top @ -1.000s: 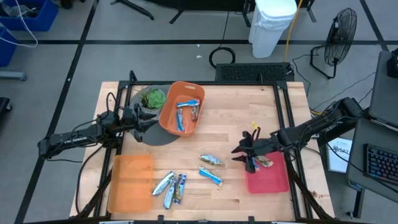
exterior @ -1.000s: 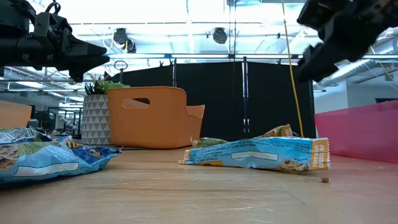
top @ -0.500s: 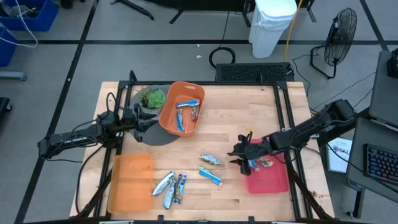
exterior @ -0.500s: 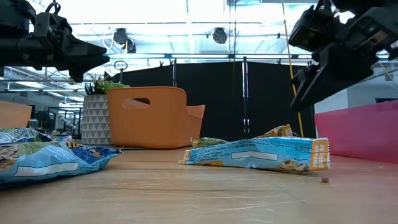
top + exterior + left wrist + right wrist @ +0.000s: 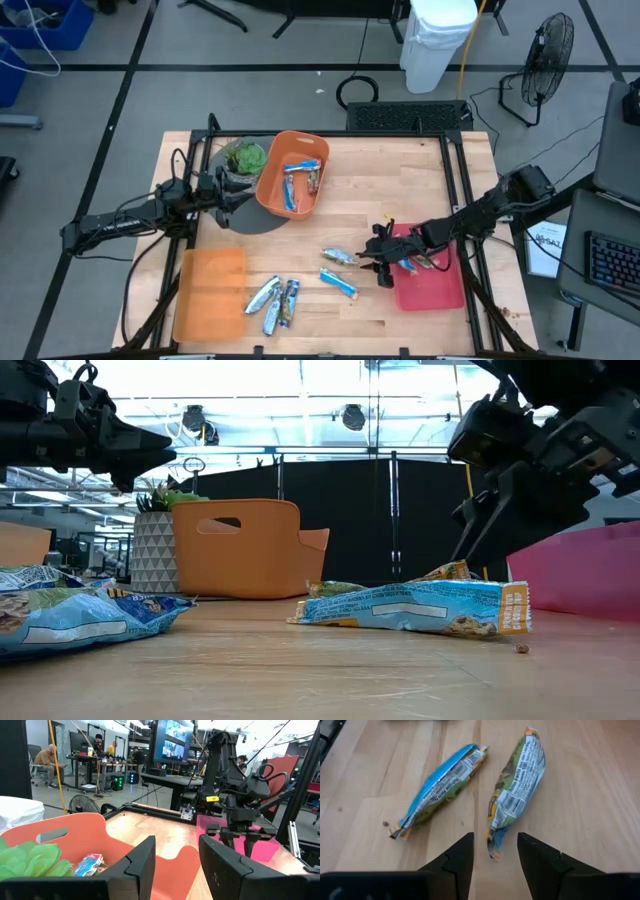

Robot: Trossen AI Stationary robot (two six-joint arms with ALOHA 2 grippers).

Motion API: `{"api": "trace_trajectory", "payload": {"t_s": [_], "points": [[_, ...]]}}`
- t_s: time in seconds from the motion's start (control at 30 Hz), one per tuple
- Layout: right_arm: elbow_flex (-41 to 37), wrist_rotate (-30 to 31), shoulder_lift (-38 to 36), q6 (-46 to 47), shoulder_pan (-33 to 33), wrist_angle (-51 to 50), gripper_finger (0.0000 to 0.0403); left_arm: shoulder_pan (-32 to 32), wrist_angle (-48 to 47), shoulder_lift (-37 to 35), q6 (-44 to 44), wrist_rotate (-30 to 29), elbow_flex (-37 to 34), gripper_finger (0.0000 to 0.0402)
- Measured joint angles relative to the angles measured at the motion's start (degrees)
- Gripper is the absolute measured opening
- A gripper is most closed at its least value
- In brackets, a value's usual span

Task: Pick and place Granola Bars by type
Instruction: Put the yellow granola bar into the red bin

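The right gripper [image 5: 381, 262] is found open and empty, just short of two Granola Bars [image 5: 515, 790] on the bare wood. The greenish bar lies at its twelve o'clock, between the fingers' line; descent should be centred across the bar's width before closing. The left gripper [image 5: 232, 192], parted and empty, waits at the orange basket [image 5: 270, 170].

Glossy wrappers on pale wood

I see crinkled shiny foil Granola Bars [image 5: 516, 787] on a smooth wooden tabletop [image 5: 400, 190], beside a matt plastic basket [image 5: 240, 545].

High view straight down over the whole bench [image 5: 400, 190], low view level at bench-top height facing the room, left wrist view looking across the orange basket [image 5: 75, 832] toward the other arm, right wrist view close above two bars [image 5: 517, 785] also seen centre-frame from above
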Motion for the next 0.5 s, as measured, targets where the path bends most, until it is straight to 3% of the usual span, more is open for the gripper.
{"api": "trace_trajectory", "payload": {"t_s": [0.5], "points": [[0.02, 0.22, 2.29, -0.92, 0.0, 4.82, 0.0141, 0.01, 0.02, -0.01, -0.01, -0.03, 0.0, 0.0154]]}}
